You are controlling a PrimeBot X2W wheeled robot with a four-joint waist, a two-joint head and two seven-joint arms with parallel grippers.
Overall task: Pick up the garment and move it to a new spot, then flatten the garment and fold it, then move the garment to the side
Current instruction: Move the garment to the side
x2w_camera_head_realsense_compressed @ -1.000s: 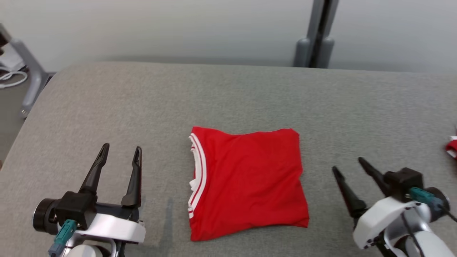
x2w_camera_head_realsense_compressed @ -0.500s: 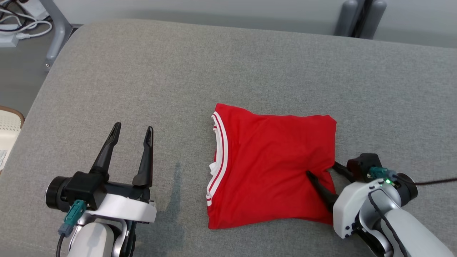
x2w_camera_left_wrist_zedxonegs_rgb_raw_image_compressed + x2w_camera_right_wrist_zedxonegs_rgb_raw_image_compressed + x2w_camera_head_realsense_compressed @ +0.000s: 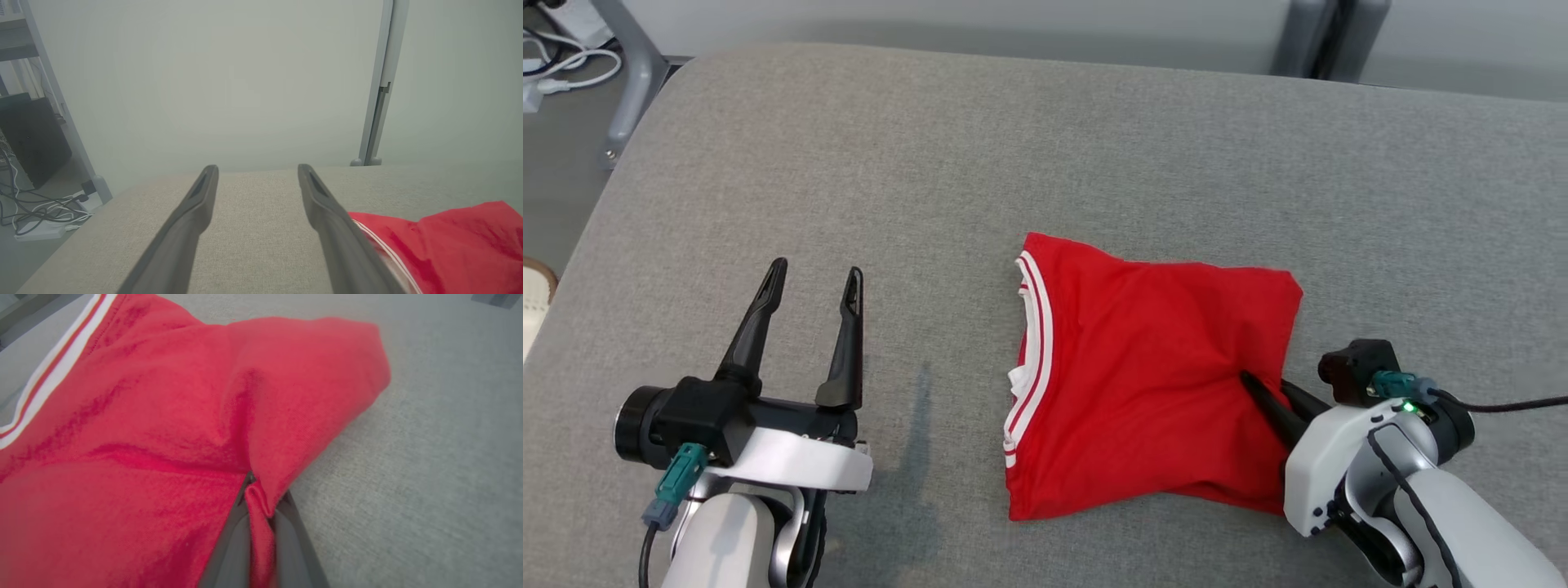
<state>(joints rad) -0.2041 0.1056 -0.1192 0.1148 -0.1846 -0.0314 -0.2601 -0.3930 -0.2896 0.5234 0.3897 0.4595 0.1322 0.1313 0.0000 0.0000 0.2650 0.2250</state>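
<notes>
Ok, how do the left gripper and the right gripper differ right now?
The left gripper has its fingers spread wide; the right gripper has them shut. The left gripper holds nothing and sits apart from the red shirt, on its collar side; the right gripper pinches a fold at the shirt's opposite edge. Both have long dark fingers, over the grey cushion.
</notes>
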